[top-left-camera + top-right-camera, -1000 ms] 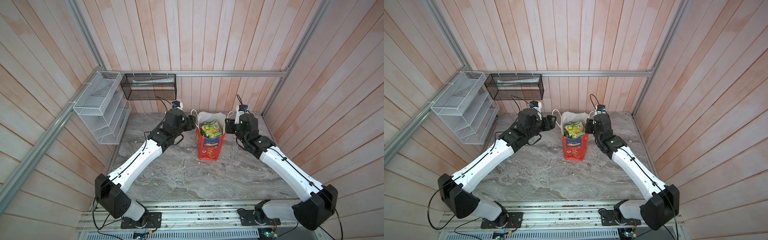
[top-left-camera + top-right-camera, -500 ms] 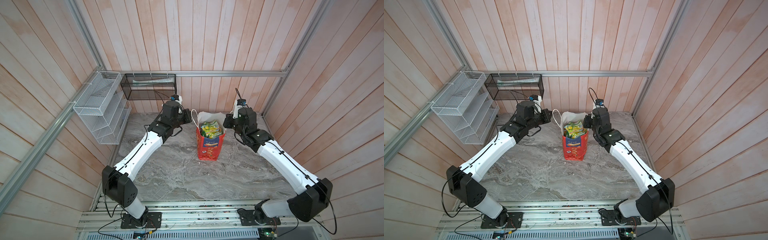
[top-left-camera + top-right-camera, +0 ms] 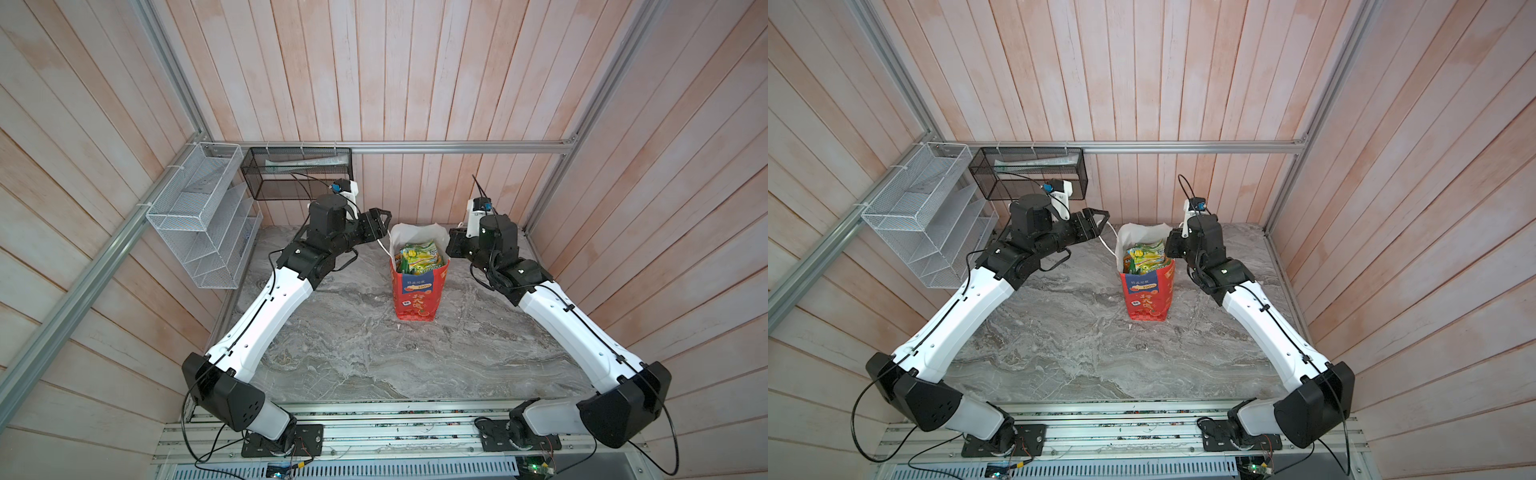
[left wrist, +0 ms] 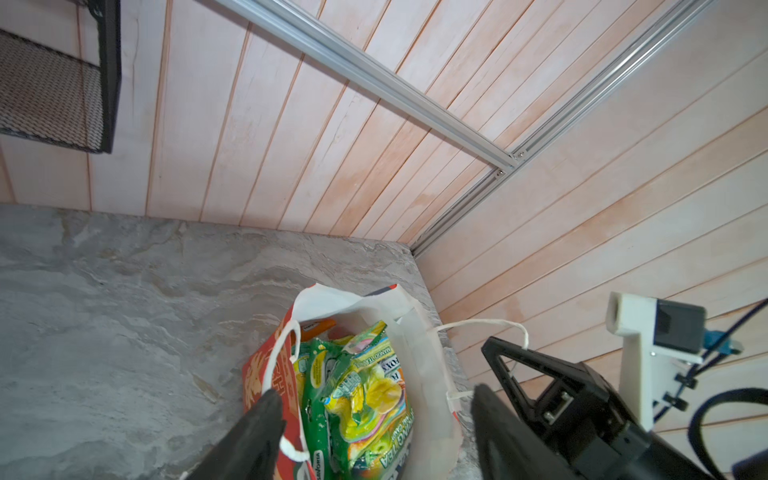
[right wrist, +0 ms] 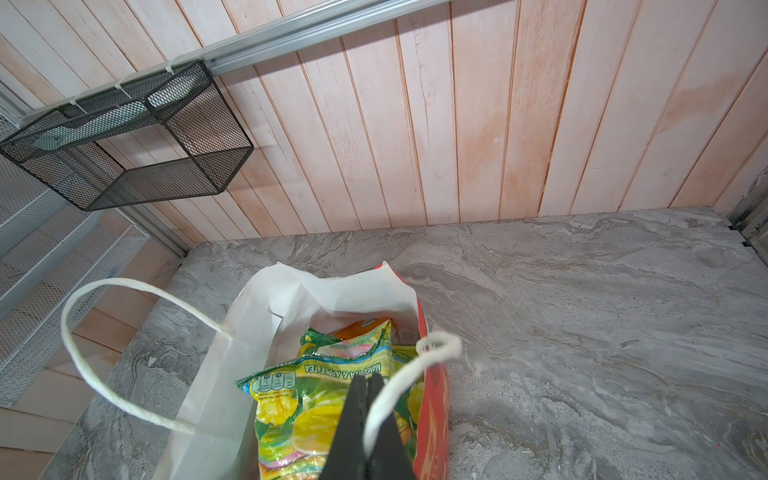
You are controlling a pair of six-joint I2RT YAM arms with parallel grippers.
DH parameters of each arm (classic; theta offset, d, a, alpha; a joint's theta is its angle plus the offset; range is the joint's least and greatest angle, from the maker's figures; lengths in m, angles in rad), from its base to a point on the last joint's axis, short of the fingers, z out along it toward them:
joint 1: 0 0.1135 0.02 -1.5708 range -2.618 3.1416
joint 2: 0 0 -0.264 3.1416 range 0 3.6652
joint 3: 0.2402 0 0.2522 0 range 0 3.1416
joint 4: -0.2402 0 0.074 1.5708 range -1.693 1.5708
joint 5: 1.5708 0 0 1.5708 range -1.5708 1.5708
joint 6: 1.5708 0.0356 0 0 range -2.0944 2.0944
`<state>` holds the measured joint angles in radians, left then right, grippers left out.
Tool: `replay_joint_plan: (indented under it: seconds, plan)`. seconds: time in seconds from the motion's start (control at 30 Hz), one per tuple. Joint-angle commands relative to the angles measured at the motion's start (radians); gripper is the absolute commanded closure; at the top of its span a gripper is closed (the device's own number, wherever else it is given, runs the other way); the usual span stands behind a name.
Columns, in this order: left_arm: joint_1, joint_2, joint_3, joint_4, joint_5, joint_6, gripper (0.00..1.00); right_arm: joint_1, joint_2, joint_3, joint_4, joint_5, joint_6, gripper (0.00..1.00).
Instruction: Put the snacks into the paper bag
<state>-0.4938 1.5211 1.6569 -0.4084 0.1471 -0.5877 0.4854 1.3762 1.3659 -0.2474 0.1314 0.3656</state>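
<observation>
Right gripper [image 5: 366,380], jaws shut, sits at the rim of the upright paper bag [image 5: 216,374] over the snacks [image 5: 311,415], the wide-open left gripper [image 4: 374,390] just off its opposite side.

Left gripper [image 4: 375,391] and right gripper [image 5: 368,384] facing each other, left jaws wide apart, right jaws pressed together.

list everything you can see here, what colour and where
paper bag: one, red with white inside, upright mid-table
snacks: count unclear, mostly green-yellow, one orange, in the bag
cord handle: two, white, on the bag's rim
wire rack: one, white, left wall
mesh basket: one, black, back wall
table: one, grey marble, under all
arms: two, white-black, front rail
left gripper: one, black, left of bag, open
right gripper: one, black, right of bag, shut on a cord handle
</observation>
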Motion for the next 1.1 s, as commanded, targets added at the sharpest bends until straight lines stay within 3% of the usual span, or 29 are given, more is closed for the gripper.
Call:
replay_joint_plan:
  seconds: [0.0,0.13,0.37,0.57,0.7,0.93,1.07]
  plan:
    - [-0.009,-0.031,-0.080,-0.025,-0.064,0.050,0.21,-0.004,-0.051,0.006,0.067,-0.019,-0.006,1.00]
    - [-0.009,0.000,-0.100,-0.008,-0.028,0.065,0.22,-0.004,-0.073,-0.018,0.079,-0.021,-0.006,1.00]
    - [-0.004,0.092,-0.025,-0.057,-0.087,0.052,0.30,-0.008,-0.086,-0.038,0.088,-0.017,-0.010,1.00]
    - [0.011,0.122,-0.017,0.015,0.007,0.031,0.60,-0.024,-0.080,-0.060,0.104,-0.029,-0.005,1.00]
    - [0.010,0.134,0.011,0.032,0.102,0.012,1.00,-0.030,-0.075,-0.049,0.101,-0.046,0.002,1.00]
    - [-0.002,0.131,0.228,-0.064,0.241,-0.055,1.00,0.029,-0.064,0.082,0.043,-0.135,0.051,1.00]
    - [-0.060,-0.039,0.080,0.027,0.079,-0.039,1.00,0.106,-0.111,0.112,0.027,-0.068,0.032,1.00]
